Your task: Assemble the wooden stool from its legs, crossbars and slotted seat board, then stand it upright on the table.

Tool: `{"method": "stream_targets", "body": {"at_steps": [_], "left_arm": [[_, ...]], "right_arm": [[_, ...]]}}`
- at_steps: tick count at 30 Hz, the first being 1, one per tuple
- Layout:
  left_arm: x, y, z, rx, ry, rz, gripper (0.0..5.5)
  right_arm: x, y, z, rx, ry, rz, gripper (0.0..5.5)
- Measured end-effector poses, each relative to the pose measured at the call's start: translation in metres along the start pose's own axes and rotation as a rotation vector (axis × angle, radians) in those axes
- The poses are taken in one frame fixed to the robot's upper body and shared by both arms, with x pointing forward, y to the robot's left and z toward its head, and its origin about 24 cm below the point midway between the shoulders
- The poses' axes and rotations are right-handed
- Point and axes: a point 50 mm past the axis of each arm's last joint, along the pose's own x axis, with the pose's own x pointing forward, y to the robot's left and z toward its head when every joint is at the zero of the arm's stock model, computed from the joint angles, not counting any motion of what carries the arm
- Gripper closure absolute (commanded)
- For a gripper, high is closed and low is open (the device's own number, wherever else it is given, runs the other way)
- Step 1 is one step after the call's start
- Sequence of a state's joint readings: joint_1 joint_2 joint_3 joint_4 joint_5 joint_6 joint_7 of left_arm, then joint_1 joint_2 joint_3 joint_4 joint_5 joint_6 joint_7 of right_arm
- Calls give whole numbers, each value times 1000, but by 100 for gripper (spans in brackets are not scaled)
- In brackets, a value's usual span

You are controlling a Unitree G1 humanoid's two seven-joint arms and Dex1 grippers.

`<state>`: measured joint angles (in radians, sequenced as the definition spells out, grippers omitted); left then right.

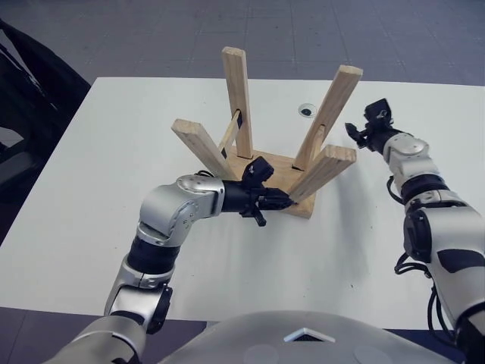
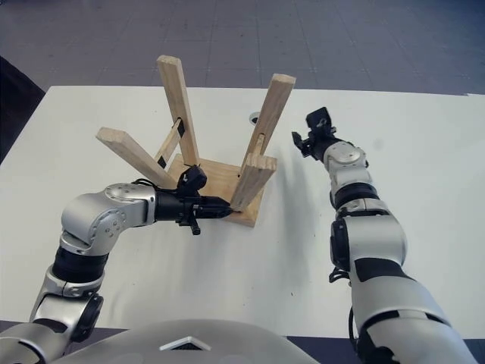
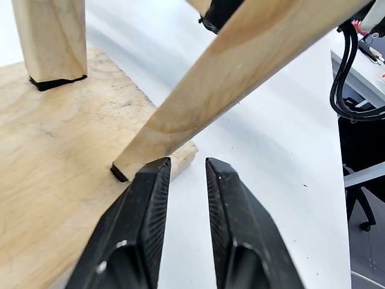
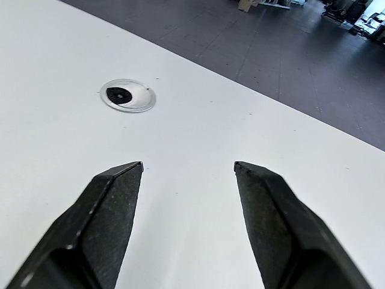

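Observation:
The wooden stool stands upside down on the white table, its seat board (image 1: 279,171) flat on the surface and the legs pointing up and outward. Thin crossbars (image 1: 232,133) join the legs about midway up. My left gripper (image 1: 286,202) is at the board's near edge, by the foot of the near right leg (image 3: 240,78). Its fingers (image 3: 147,198) are a narrow gap apart, with only table between them. My right gripper (image 1: 352,130) hangs open over bare table just right of the far right leg (image 1: 331,112), holding nothing.
A round cable grommet (image 4: 127,95) is set in the table behind the stool, close to my right gripper. The table's far edge (image 1: 424,82) runs behind it, with grey floor beyond. Bare table lies to both sides and in front.

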<state>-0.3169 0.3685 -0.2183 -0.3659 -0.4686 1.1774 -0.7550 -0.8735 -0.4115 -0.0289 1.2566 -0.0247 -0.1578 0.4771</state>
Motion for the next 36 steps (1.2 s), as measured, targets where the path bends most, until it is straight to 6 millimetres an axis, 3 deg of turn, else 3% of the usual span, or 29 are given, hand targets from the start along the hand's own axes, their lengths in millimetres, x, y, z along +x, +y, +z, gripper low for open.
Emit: {"method": "stream_targets", "body": {"at_steps": [4,8,11,14,17,19,20,24,26,30,36], "left_arm": [[-25,-3,-26,-18,52,59,441],[-45,-2,-44,-80,46,104,441],[-66,2,-51,-138,-13,140,441],[-100,9,-61,-159,-102,154,422],[-158,18,-82,-178,-148,174,380],[-197,21,-67,-117,-225,177,343],[-205,21,-58,-79,-250,162,332],[-215,38,-27,40,-318,138,268],[-212,45,-16,79,-330,117,268],[-193,63,-3,105,-309,61,268],[-158,71,12,130,-308,-55,268]], "right_arm": [[-22,-1,-11,8,-22,164,270],[-64,5,-35,72,26,300,270],[-103,14,-37,178,33,462,270],[-134,27,-8,238,-32,677,273],[-172,35,44,237,-134,902,273],[-193,40,83,188,-230,1015,273],[-198,42,91,167,-244,1040,273],[-198,50,100,185,-255,1045,273],[-196,53,103,183,-260,1043,273],[-186,55,104,193,-268,1018,273],[-169,67,93,187,-243,1025,273]]}}
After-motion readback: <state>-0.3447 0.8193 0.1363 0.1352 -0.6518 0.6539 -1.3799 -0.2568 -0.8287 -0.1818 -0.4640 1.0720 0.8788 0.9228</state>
